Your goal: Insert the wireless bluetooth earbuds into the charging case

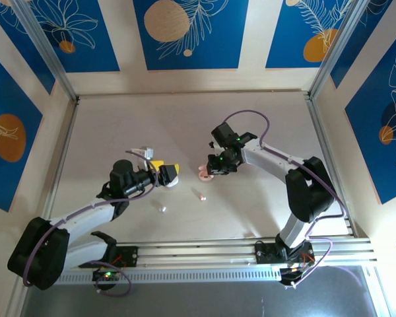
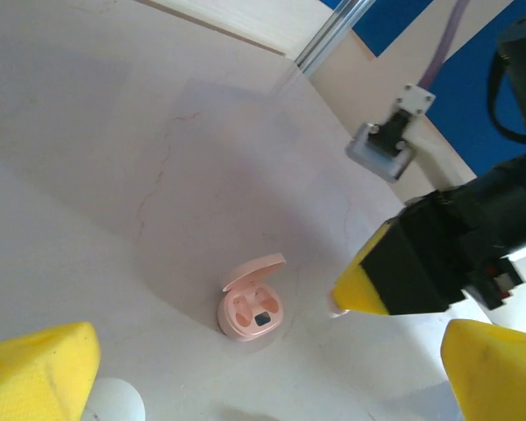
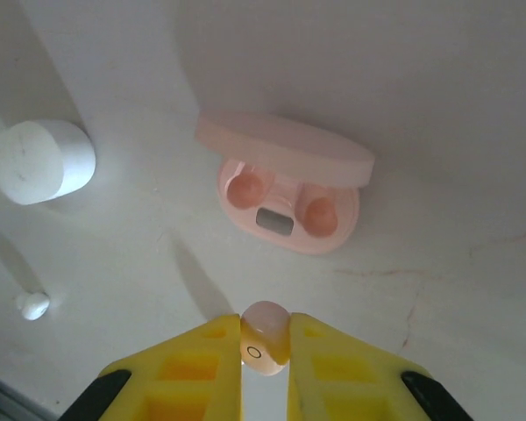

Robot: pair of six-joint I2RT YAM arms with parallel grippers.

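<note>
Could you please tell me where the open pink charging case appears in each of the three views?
Top external: the pink charging case lies at mid-table, touching distance from the right gripper.
Left wrist: pink charging case low centre, lid up, right gripper beside it.
Right wrist: pink charging case upper centre, beyond the right gripper.
Shared landmark: the right gripper, shut on a pale pink earbud.

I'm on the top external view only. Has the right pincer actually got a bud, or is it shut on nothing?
Observer: The right pincer is shut on a pale pink earbud.
Operator: Is the pink case ready for it?
Observer: The pink case lies open, and both sockets look empty.
Operator: And the left pincer?
Observer: The left pincer is wide open, holding nothing.
</note>
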